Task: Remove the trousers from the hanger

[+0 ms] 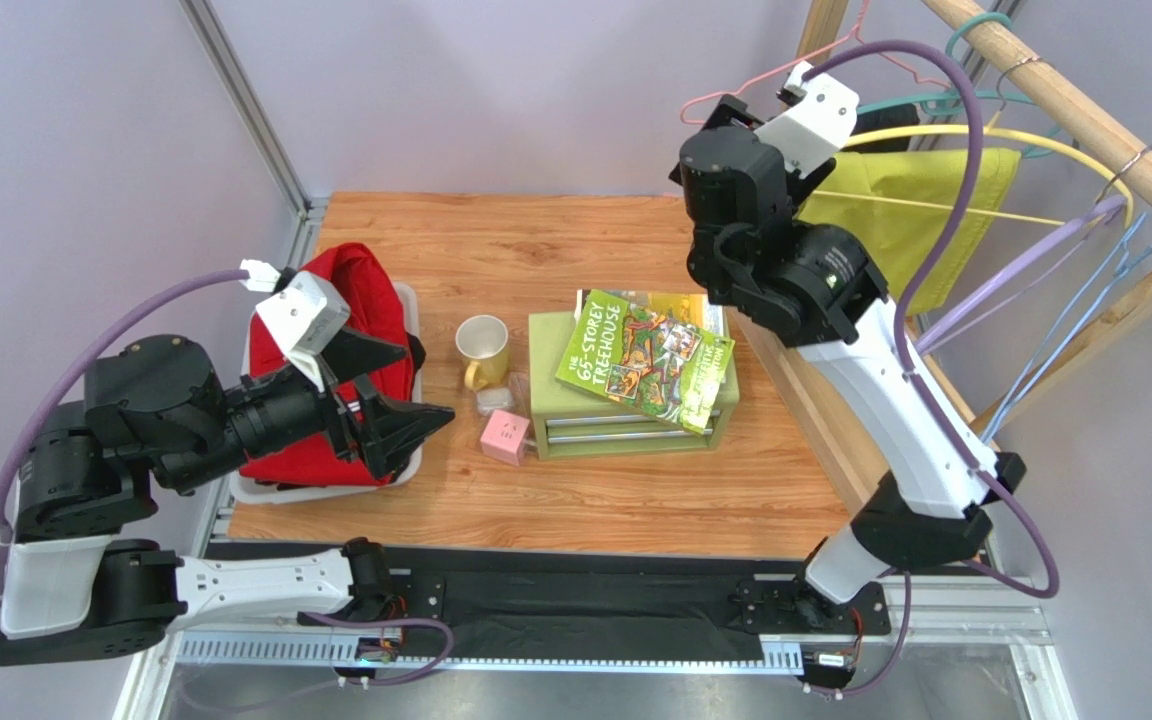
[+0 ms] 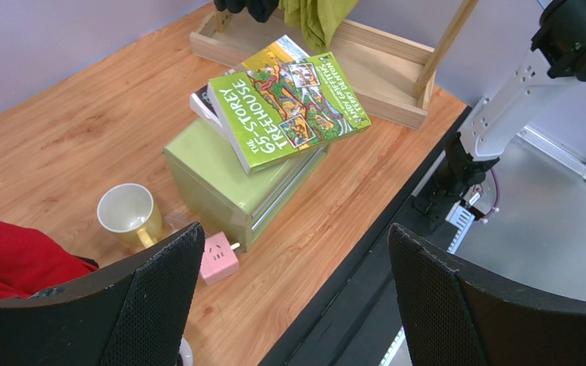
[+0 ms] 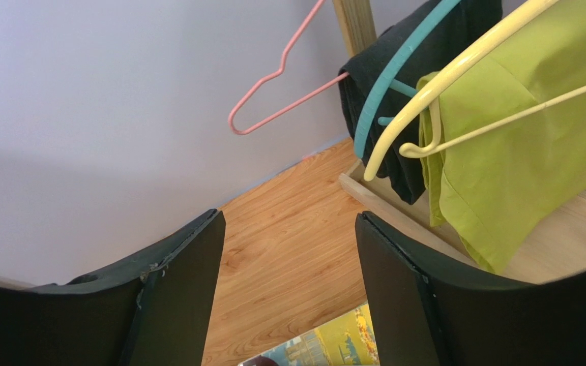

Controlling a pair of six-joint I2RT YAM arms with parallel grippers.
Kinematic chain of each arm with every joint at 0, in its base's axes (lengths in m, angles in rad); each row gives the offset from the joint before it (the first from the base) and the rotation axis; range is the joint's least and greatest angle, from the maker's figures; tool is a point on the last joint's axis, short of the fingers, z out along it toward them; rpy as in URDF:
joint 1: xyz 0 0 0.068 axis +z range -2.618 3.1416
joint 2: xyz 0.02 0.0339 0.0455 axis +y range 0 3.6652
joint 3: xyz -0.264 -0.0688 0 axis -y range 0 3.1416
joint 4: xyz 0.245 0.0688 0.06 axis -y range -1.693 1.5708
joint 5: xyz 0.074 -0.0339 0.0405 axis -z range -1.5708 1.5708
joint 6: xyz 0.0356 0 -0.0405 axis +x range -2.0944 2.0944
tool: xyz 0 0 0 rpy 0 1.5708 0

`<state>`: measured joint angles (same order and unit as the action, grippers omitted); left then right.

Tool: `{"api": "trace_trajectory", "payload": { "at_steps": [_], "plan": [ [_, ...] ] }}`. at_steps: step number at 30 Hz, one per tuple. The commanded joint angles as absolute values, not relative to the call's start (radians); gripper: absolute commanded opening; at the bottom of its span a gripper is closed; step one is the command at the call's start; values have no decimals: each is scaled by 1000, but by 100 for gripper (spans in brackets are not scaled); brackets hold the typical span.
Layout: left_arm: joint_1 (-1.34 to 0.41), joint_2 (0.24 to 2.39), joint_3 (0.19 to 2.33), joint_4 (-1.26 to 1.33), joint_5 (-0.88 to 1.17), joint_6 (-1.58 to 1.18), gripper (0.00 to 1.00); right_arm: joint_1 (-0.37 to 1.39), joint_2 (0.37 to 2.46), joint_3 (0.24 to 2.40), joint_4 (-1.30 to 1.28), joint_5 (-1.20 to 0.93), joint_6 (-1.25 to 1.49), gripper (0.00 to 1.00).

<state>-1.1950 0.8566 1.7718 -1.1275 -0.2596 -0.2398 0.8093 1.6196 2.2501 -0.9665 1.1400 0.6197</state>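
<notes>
The yellow-green trousers [image 3: 518, 160] hang folded over the bar of a yellow hanger [image 3: 456, 72], which hooks on the wooden rail [image 1: 1078, 113] at the far right of the worktop [image 1: 597, 495]. Just beside them, on the side away from the rail's near end, is an empty teal hanger [image 3: 395, 84], and further along dark trousers hang on a pink hanger [image 3: 281, 84]. The cloth lies only draped over each bar, so a pull downward and sideways should probably free it.

The red trousers [image 1: 342, 323] are well apart from the rail, in a heap in a white tray [image 1: 405, 308] at the left of the worktop; this seems the place where removed garments are collected.

The right end effector [image 3: 288, 290] is raised near the rail and points at the hanging garments. Its fingers stand apart, about medium wide, and hold nothing; they touch no cloth. The left end effector [image 2: 292, 305] hovers over the edge of the red heap, wide open and empty.

Between the tray and the rail stand a yellow mug [image 1: 485, 353], a pink cube [image 1: 506, 437], and a green box [image 1: 627, 420] with a book [image 1: 645, 360] on top.
</notes>
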Motion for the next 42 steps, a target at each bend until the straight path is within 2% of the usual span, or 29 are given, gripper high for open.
{"api": "trace_trajectory", "payload": {
  "at_steps": [1, 4, 6, 10, 16, 22, 31, 37, 42],
  "plan": [
    [-1190, 885, 1795, -1121, -210, -225, 94, 839, 1557, 2140, -613, 1232, 470, 66],
    [-1190, 881, 1796, -1126, -210, -242, 94, 825, 1655, 2135, -388, 1302, 312, 64],
    [-1190, 867, 1801, -1132, -219, -256, 94, 812, 1731, 2218, -329, 1339, 217, 63],
    [-1192, 835, 1804, -1170, -233, -294, 93, 755, 1903, 2373, -146, 1462, 43, 51],
    [-1190, 792, 1781, -1236, -262, -333, 94, 675, 2051, 2433, 227, 1544, -288, 50],
    [-1190, 819, 1807, -1262, -268, -298, 94, 597, 2080, 2465, 275, 1554, -370, 50],
    [-1190, 929, 1839, -1258, -216, -230, 94, 552, 2004, 2428, 216, 1609, -414, 51],
    [-1190, 948, 1838, -1253, -199, -224, 94, 546, 1938, 2339, 215, 1638, -399, 52],
    [-1190, 948, 1832, -1253, -190, -221, 94, 529, 1856, 2229, 166, 1657, -272, 53]
  ]
}}
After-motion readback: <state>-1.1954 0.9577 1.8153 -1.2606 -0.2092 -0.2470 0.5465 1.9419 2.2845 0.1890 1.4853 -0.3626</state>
